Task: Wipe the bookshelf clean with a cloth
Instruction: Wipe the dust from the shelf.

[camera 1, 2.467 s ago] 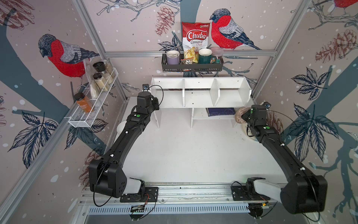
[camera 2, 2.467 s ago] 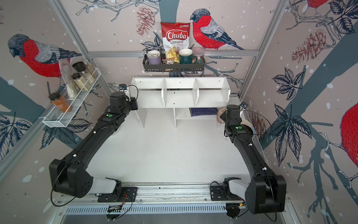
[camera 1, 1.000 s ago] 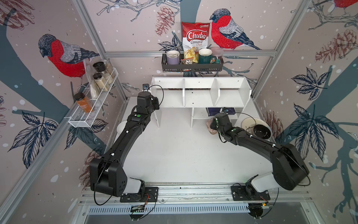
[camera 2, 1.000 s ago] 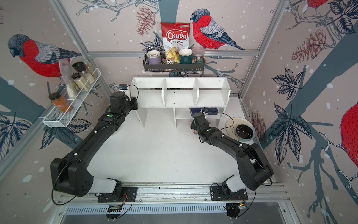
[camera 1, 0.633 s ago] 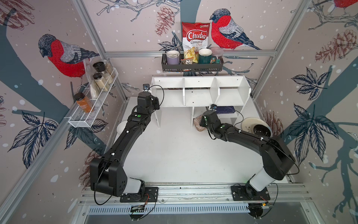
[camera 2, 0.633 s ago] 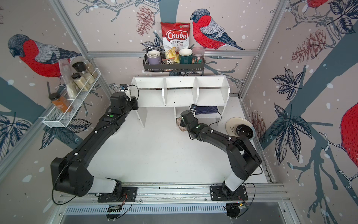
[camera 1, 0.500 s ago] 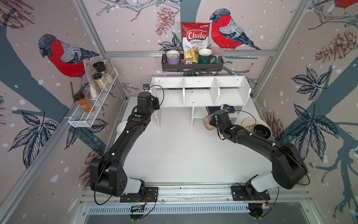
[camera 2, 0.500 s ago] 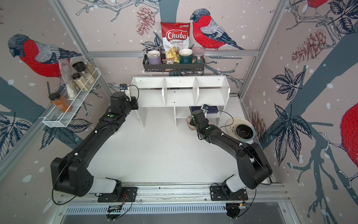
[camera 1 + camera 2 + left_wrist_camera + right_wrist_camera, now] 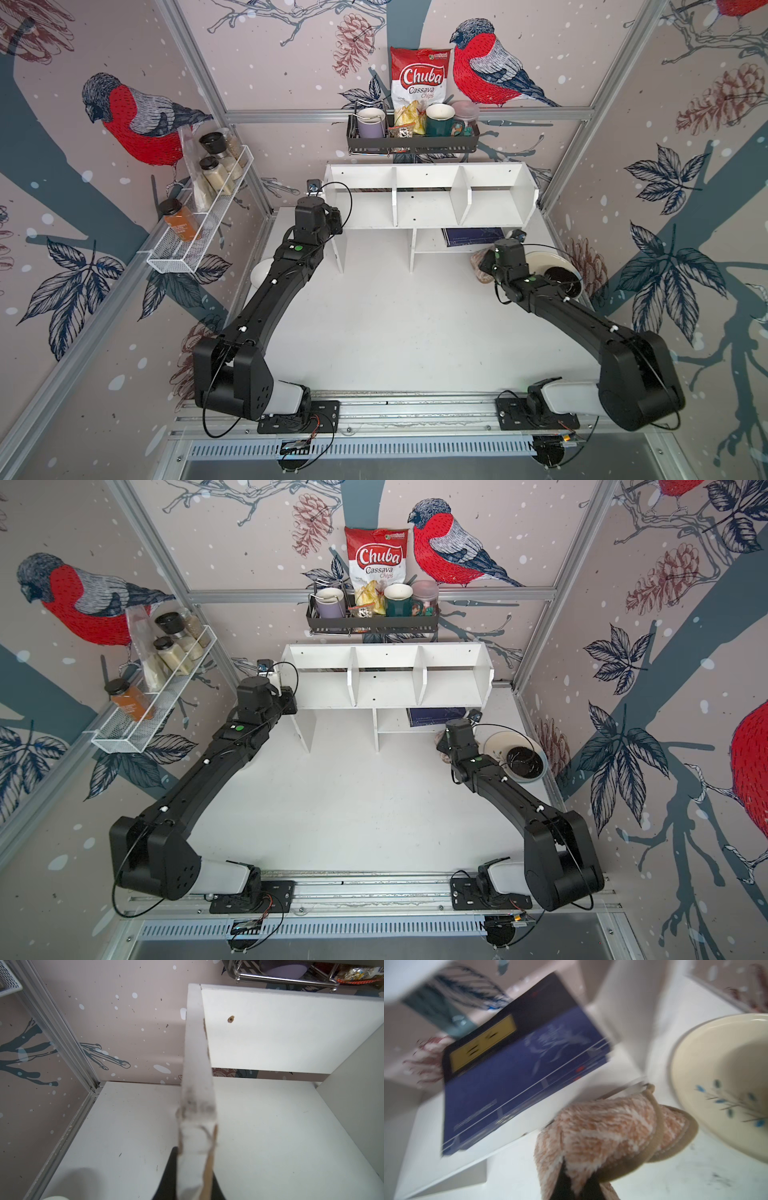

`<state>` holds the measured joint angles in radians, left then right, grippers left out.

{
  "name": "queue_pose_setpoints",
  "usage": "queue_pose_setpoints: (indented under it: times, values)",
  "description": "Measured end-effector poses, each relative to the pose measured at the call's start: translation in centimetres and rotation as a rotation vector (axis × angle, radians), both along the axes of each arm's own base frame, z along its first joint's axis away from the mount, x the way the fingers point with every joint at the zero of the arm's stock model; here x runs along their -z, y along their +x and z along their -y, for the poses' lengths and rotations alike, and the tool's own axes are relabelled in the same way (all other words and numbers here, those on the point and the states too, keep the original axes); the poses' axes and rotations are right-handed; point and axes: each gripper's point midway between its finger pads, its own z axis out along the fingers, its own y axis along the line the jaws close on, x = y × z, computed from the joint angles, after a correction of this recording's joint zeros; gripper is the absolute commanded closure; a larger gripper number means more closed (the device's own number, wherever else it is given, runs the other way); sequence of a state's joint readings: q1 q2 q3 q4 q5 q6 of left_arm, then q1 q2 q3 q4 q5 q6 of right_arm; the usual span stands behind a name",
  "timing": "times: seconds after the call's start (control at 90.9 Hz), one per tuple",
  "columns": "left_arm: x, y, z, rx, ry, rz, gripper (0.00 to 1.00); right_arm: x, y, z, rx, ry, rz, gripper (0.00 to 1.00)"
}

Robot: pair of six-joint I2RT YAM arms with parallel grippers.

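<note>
The right claw (image 9: 575, 1184), clamped on a bunched fold of the cloth (image 9: 602, 1132), swings back to the right-hand end of the bookshelf (image 9: 428, 208). Half a second earlier it stood near the middle of the lower shelf (image 9: 432, 246), and just before that close to the centre leg. The back-and-forth reads as wiping strokes along that shelf's front edge, with one pass now ending. The three upper compartments may be yet to do, though nothing here proves it. The left claw (image 9: 193, 1180) has not shifted: it is closed on the bookshelf's left side panel (image 9: 197, 1064), apparently steadying the unit. In both top views the cloth (image 9: 478, 266) (image 9: 440, 739) hangs at the lower shelf's outer front corner, in front of the blue book (image 9: 519, 1076) lying there. The wrist picture is too blurred to tell whether fabric touches wood. Room is tight on this side: the cream plate (image 9: 695, 1059) sits just beside the cloth, a dark bowl (image 9: 559, 277) rests on it, and the enclosure's wall is near behind. Towards the middle the desk (image 9: 395, 324) lies bare and wide, so a leftward stroke would have free run as far as the centre leg
</note>
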<state>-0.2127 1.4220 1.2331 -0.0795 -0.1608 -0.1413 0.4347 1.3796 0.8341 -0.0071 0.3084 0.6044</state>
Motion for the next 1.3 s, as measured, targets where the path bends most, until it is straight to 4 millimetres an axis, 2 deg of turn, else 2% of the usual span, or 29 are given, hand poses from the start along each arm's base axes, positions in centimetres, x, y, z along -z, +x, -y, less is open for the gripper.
queue_pose_setpoints:
  times: [0.077, 0.154, 0.209, 0.297, 0.407, 0.473, 0.528, 0.616, 0.726, 0.847, 0.924, 1.012, 1.089, 1.177, 1.232, 1.298]
  values:
    - [0.0, 0.0, 0.0, 0.0, 0.0, 0.0, 1.0, -0.3, -0.1, -3.9, -0.08, -0.007, 0.003, 1.0]
    - [0.0, 0.0, 0.0, 0.0, 0.0, 0.0, 1.0, -1.4, 0.2, -7.4, -0.137, -0.008, 0.027, 1.0]
    - [0.0, 0.0, 0.0, 0.0, 0.0, 0.0, 1.0, -3.2, 0.2, -10.0, -0.175, -0.002, 0.062, 1.0]
    - [0.0, 0.0, 0.0, 0.0, 0.0, 0.0, 1.0, -7.4, -0.3, -13.8, -0.238, 0.005, 0.152, 1.0]
    - [0.0, 0.0, 0.0, 0.001, -0.001, 0.0, 1.0, -12.2, -0.8, -16.4, -0.275, 0.014, 0.251, 1.0]
    - [0.0, 0.1, 0.0, 0.001, -0.001, 0.0, 1.0, -13.8, -0.8, -17.0, -0.275, 0.018, 0.288, 1.0]
    - [0.0, 0.1, 0.0, 0.001, -0.001, -0.001, 1.0, -14.4, -0.7, -17.7, -0.28, 0.007, 0.306, 1.0]
    - [0.0, 0.1, 0.0, 0.001, -0.001, 0.0, 1.0, -12.7, -0.5, -19.1, -0.296, -0.012, 0.283, 1.0]
    - [0.0, 0.1, 0.0, 0.001, -0.001, 0.0, 1.0, -6.9, -0.9, -19.9, -0.318, -0.068, 0.193, 1.0]
    - [0.0, 0.1, 0.0, 0.001, -0.001, 0.0, 1.0, -0.4, -2.1, -19.8, -0.325, -0.11, 0.082, 1.0]
    - [0.0, 0.1, 0.0, 0.002, -0.001, 0.0, 1.0, 2.3, -2.8, -19.7, -0.323, -0.11, 0.037, 1.0]
    - [0.0, 0.1, 0.0, 0.002, -0.001, 0.0, 1.0, 4.7, -2.6, -18.5, -0.295, -0.096, -0.014, 1.0]
    - [0.0, 0.1, 0.0, 0.002, -0.001, 0.0, 1.0, 5.4, -1.9, -17.4, -0.266, -0.073, -0.038, 1.0]
    - [0.0, 0.1, 0.0, 0.002, -0.001, 0.0, 1.0, 4.5, -1.4, -17.4, -0.258, -0.028, -0.03, 1.0]
    - [0.0, 0.1, 0.0, 0.002, -0.001, 0.0, 1.0, 3.0, -1.3, -17.7, -0.266, -0.004, -0.006, 1.0]
    - [0.0, 0.1, 0.0, 0.001, -0.001, 0.0, 1.0, 0.2, -1.0, -18.1, -0.272, 0.033, 0.042, 1.0]
